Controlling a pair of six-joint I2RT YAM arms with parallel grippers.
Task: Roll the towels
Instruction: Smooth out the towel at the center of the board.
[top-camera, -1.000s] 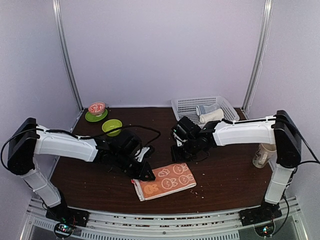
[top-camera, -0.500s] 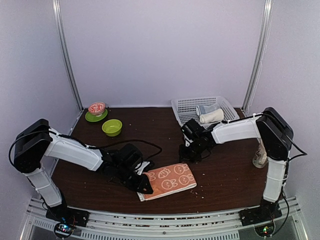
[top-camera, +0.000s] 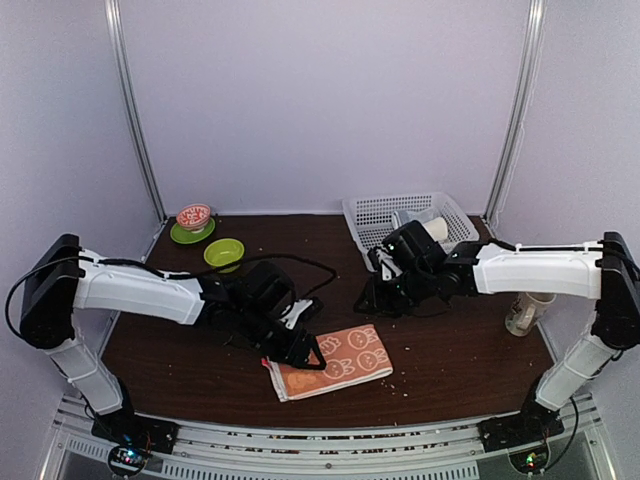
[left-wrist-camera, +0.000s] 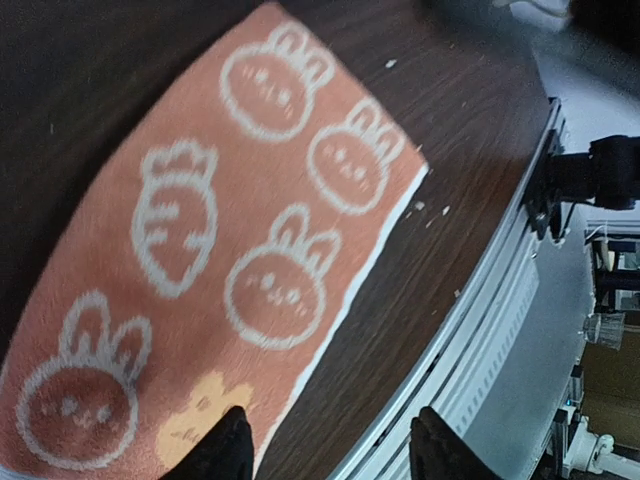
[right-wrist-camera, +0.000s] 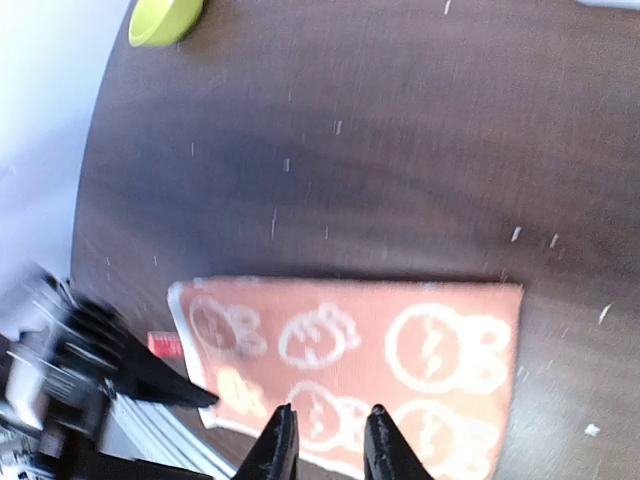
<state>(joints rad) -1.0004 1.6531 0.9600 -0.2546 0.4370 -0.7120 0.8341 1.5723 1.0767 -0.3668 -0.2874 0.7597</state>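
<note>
The orange-red towel (top-camera: 335, 362) with white bunny and carrot prints lies flat and folded near the table's front edge. It fills the left wrist view (left-wrist-camera: 240, 230) and shows in the right wrist view (right-wrist-camera: 350, 345). My left gripper (top-camera: 303, 350) (left-wrist-camera: 330, 450) is open over the towel's near left edge, with nothing between its fingers. My right gripper (top-camera: 373, 300) (right-wrist-camera: 328, 445) hovers behind the towel's far edge, jaws slightly apart and empty. The cream-white towel (top-camera: 438, 228) lies rolled in the white basket (top-camera: 372, 212), partly behind the right arm.
A pale grey-blue cloth bundle (top-camera: 408, 217) shares the basket. A green bowl (top-camera: 224, 253) (right-wrist-camera: 165, 18) and a red patterned bowl on a green saucer (top-camera: 193, 218) stand at the back left. A cup (top-camera: 524, 312) stands at the right edge. Crumbs dot the tabletop.
Both grippers have opened, the left one wide and the right one a little. The left gripper stayed near the towel's left edge. The right arm rose a little.
</note>
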